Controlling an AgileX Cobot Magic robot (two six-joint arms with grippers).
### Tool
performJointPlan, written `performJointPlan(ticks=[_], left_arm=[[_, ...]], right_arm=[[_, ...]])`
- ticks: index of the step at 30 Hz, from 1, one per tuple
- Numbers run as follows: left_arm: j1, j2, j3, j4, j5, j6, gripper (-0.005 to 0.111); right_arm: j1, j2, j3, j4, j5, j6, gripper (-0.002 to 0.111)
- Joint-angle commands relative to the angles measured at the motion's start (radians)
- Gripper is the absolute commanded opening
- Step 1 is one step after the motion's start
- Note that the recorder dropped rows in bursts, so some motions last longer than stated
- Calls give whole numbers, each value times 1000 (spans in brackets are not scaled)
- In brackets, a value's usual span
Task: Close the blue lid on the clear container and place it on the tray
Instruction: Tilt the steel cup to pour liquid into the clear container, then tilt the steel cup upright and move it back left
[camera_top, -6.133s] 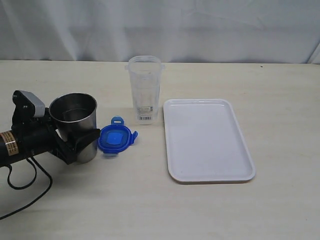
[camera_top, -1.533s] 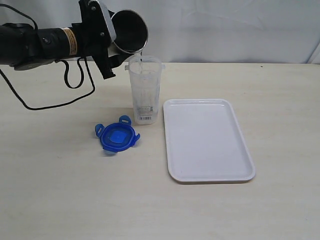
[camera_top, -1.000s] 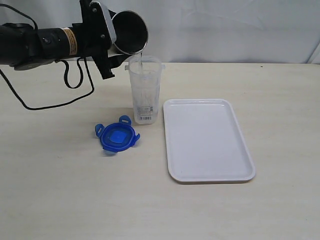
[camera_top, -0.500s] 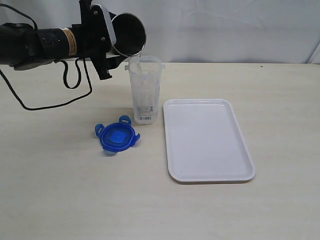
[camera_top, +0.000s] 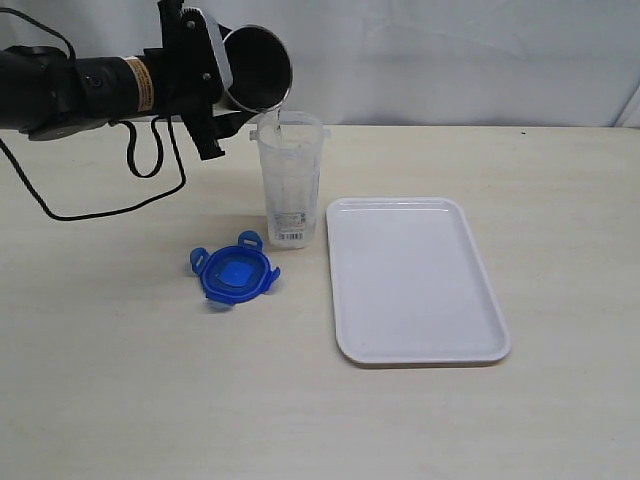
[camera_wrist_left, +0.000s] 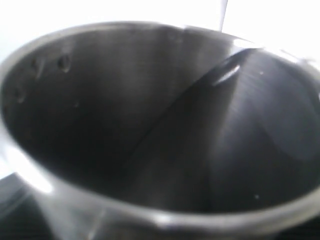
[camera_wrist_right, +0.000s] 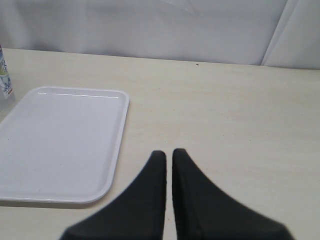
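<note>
Beige tabletop (camera_top: 150, 400), white curtain (camera_top: 450, 60) behind. Left hand (camera_top: 205, 75) pinches a steel cup (camera_top: 258, 67) over the clear container (camera_top: 289, 180), blue lid (camera_top: 233, 275) at its 7 o'clock; right hand (camera_wrist_right: 169, 160) pressed together.

Your clear container (camera_top: 289, 180) stands upright with its top open, printed marks on its wall and a white label near its base. The blue lid (camera_top: 233, 276) lies flat on the table nearby, not touching it. The white tray (camera_top: 415, 280) sits flat just beside the container.
</note>
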Motion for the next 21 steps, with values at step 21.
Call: performJointPlan(ticks=[21], left_arm=[[146,-8,-18,-125,-28,-896,0]], right_arm=[[-7,-4,3,-7,1,-1,5]])
